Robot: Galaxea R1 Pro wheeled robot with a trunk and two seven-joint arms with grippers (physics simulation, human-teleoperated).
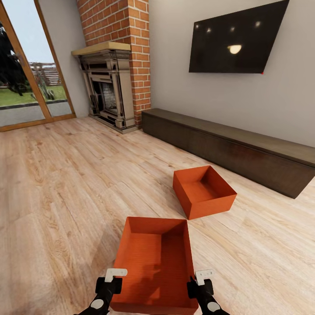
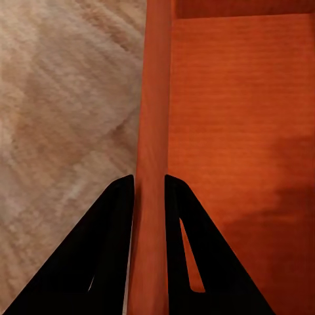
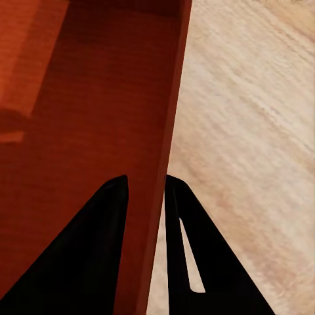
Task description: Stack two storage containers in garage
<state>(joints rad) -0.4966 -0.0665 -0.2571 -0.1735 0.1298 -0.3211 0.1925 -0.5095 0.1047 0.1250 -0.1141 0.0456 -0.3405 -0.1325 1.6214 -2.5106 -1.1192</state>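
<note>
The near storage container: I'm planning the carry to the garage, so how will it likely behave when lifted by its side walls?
The near storage container is empty, so probably light. Its walls look thin, so they may flex where the left hand and right hand each straddle one. Held on opposite sides, it should stay fairly level, though the smooth walls could slip.

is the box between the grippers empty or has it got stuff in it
Empty: the near storage container shows only its bare orange floor in the head view, with the left gripper and right gripper straddling its side walls.
</note>
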